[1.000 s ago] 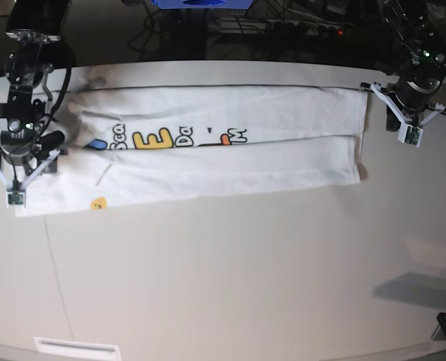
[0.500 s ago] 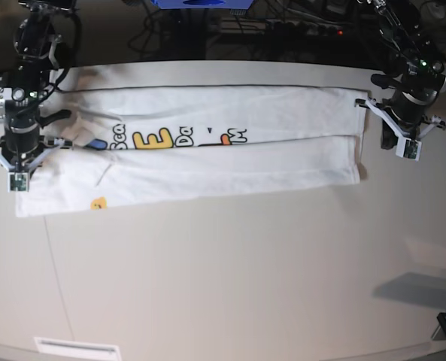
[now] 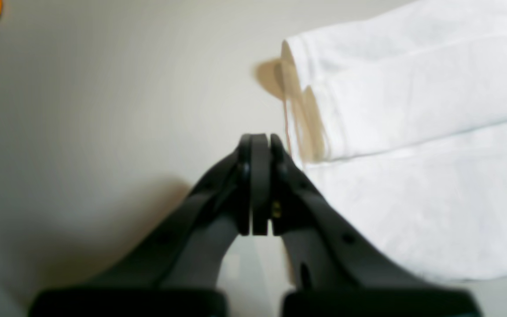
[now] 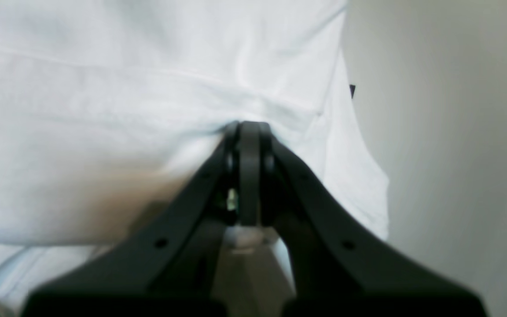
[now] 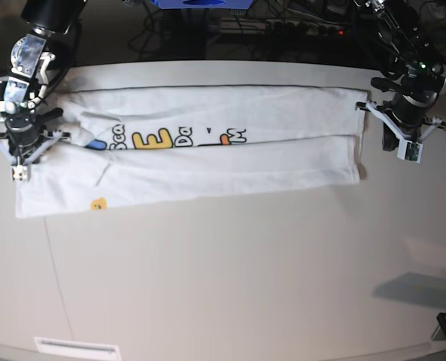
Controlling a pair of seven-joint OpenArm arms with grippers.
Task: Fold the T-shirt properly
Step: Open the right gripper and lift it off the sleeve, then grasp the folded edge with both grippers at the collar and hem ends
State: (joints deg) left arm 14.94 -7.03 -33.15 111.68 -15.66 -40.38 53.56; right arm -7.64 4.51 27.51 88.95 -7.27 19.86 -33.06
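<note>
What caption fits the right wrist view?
Right gripper, jaws closed, gripping the white T-shirt near its edge above the table.

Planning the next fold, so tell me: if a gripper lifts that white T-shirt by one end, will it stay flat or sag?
The T-shirt would probably sag: it is thin cloth lying in soft folded layers. Those layers, visible at the edge, may slide apart. It likely weighs little, so pushing should bunch it.

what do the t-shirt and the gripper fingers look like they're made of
The T-shirt: soft white knit fabric, probably cotton, matte; it creases, folds in limp layers and shows stitched hems. Its coloured print looks like flat ink.

The fingers of the left gripper and of the right gripper: dark grey or black rigid plastic, likely moulded or printed, with a dull sheen and small holes. The exact plastic cannot be told.
</note>
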